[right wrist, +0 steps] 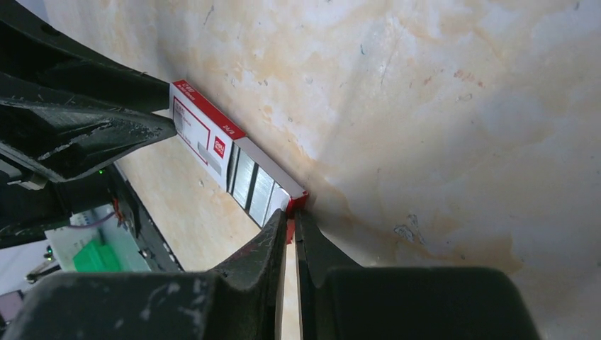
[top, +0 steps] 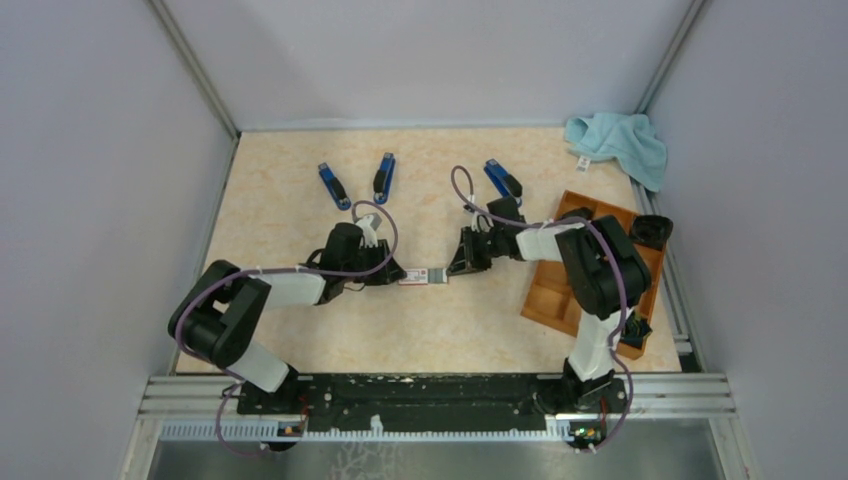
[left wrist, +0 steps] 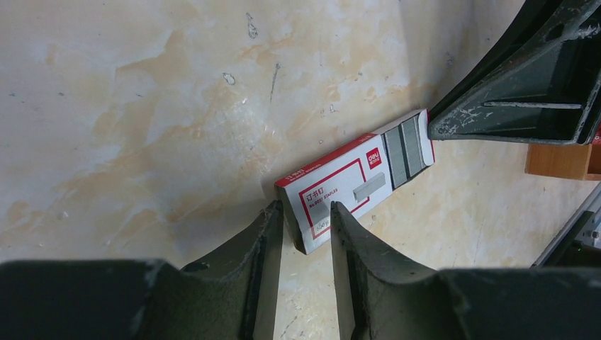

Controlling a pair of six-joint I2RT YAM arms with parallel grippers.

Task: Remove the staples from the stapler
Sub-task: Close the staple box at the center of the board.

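A small white box with a red label (top: pixel 424 276) lies mid-table between both grippers. My left gripper (left wrist: pixel 305 209) is closing on the near end of the box's sleeve (left wrist: pixel 340 191). My right gripper (right wrist: pixel 292 212) is shut on the red end flap (right wrist: pixel 298 201) of the inner tray, which is slid partly out. Grey strips of staples (right wrist: pixel 255 188) lie bare in that tray, also seen as staples (left wrist: pixel 407 150) in the left wrist view. Three blue-black staplers (top: pixel 333 185), (top: pixel 384 177), (top: pixel 503 180) lie at the back, away from both grippers.
A wooden compartment tray (top: pixel 553 290) sits at the right, with black parts (top: pixel 650 230) at its far corner. A teal cloth (top: pixel 618 142) is bunched in the back right corner. Walls enclose the table on three sides.
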